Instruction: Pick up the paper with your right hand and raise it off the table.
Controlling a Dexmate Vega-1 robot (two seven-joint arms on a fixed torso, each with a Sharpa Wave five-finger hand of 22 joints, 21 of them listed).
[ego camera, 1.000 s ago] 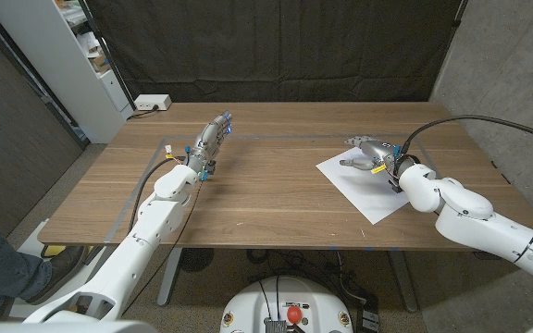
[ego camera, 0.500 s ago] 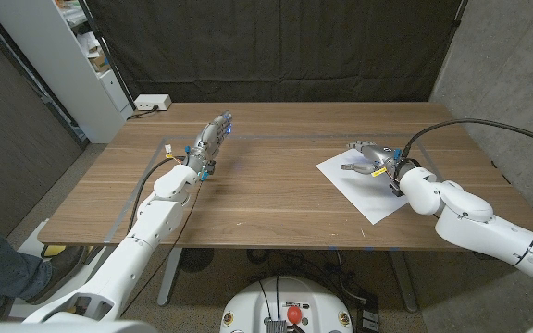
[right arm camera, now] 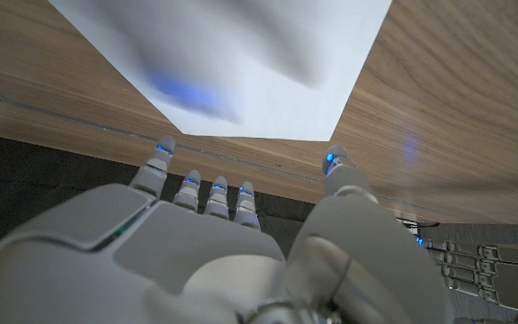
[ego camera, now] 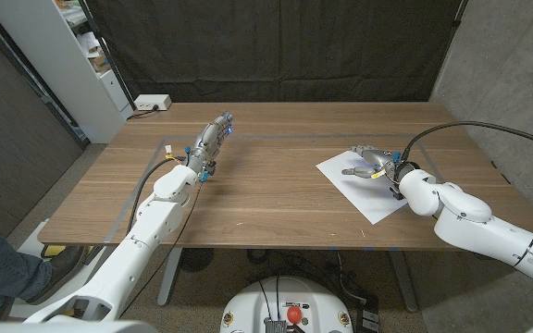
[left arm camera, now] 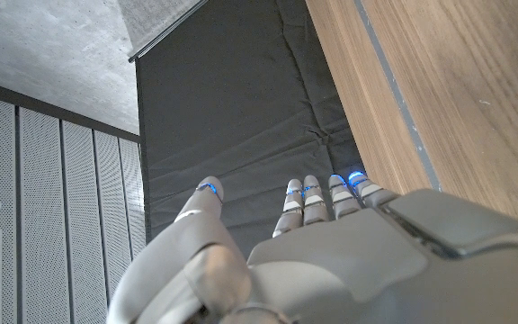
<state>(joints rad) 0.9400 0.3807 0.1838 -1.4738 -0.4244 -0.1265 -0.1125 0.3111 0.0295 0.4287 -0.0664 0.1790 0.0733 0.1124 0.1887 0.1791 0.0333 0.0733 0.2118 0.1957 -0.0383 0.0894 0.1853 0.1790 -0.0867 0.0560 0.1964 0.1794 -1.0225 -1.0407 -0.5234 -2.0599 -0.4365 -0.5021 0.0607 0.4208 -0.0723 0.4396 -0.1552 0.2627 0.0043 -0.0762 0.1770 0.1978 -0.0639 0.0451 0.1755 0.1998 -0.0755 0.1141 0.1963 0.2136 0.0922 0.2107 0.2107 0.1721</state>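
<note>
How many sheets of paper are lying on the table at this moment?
1. A single white paper lies on the table's right side, under the right hand. A second sheet hidden exactly beneath it cannot be excluded.

A rectangular brown wooden table, the surface (ego camera: 266, 199), stands on a grey floor (ego camera: 26, 217). A thin grey line of tape (ego camera: 146, 180) runs along its left side and far edge. Behind the far edge hangs a creased black fabric curtain (ego camera: 276, 46). A grey concrete wall (ego camera: 507, 65) rises past the right edge. Beyond the far left corner stands a white shelving unit (ego camera: 72, 65), with a white power strip (ego camera: 153, 103) on the table at that corner.
</note>
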